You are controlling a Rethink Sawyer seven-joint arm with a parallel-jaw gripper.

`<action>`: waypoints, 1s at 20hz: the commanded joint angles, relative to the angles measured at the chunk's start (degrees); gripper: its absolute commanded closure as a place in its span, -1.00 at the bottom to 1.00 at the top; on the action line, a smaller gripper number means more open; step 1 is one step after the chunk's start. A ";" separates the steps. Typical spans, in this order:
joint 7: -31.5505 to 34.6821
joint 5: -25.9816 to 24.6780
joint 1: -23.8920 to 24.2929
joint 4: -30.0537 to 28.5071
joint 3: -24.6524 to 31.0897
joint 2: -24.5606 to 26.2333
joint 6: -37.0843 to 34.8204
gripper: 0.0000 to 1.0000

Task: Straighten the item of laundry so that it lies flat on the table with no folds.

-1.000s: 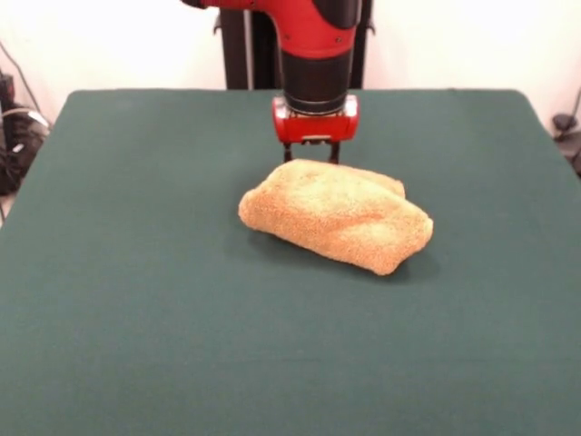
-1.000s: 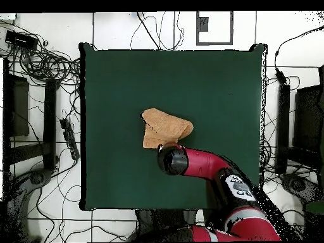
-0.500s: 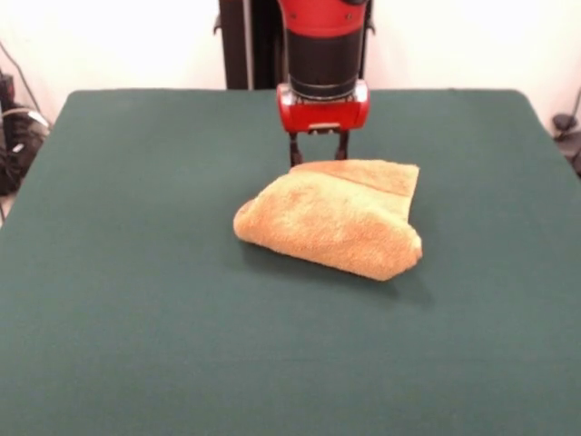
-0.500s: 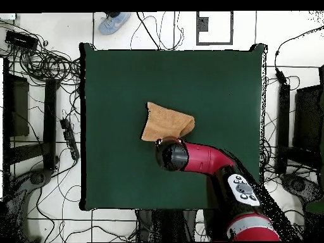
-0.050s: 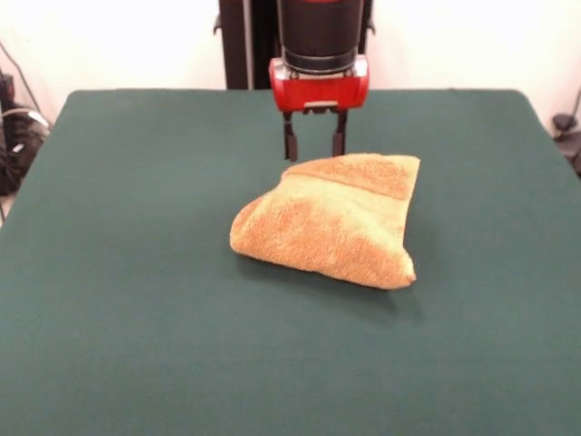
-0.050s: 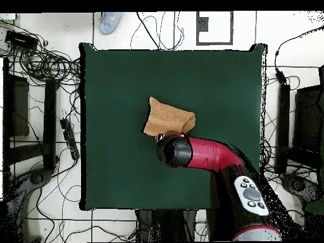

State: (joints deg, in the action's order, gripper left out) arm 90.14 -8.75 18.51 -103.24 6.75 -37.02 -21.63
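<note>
The item of laundry [image 5: 327, 222], an orange-tan terry towel, sits folded over itself in a humped, wedge-like bundle near the middle of the green table [image 5: 136, 272]. Its far edge shows a smoother border band at the upper right. My gripper [image 5: 314, 156] hangs straight down at that far edge, its tips clear of the cloth and wide open. In the overhead view the towel [image 6: 166, 117] is a small folded patch on the table [image 6: 221, 88], and the arm's round head [image 6: 174, 150] covers the gripper and the towel's edge nearest the robot.
Cables and black stands [image 6: 44, 69] surround the table on the floor. A person's shoe [image 6: 111, 22] shows beyond the table's far edge in the overhead view.
The gripper has risen over the last second, while the towel has stayed on the table. The bundle went from a low roll to a more open wedge with the border band exposed.
</note>
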 commanded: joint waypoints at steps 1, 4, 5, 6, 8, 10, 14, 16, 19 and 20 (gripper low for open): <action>2.26 1.00 0.89 2.63 8.70 1.64 -2.30 -1.00; 2.30 0.43 0.71 3.95 8.60 2.42 -2.02 -1.00; 1.95 0.30 0.86 4.79 8.89 3.29 -2.05 -1.00; 1.60 0.17 1.00 5.64 9.18 4.16 -2.08 -1.00; 1.37 -0.15 1.40 6.12 9.60 5.69 -1.56 -1.00; 1.37 -0.56 1.53 6.81 9.81 7.15 -0.67 -1.00; 1.44 -1.16 1.99 8.26 10.46 9.52 1.78 -1.00; 1.58 -1.66 2.19 8.40 10.62 10.00 3.15 -1.00; 2.39 -2.33 2.35 8.24 10.70 10.75 5.56 -1.00; 2.95 -2.65 1.55 8.81 9.63 11.00 5.69 -1.00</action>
State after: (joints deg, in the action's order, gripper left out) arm 90.14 -8.89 20.88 -97.36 10.60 -31.67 -20.84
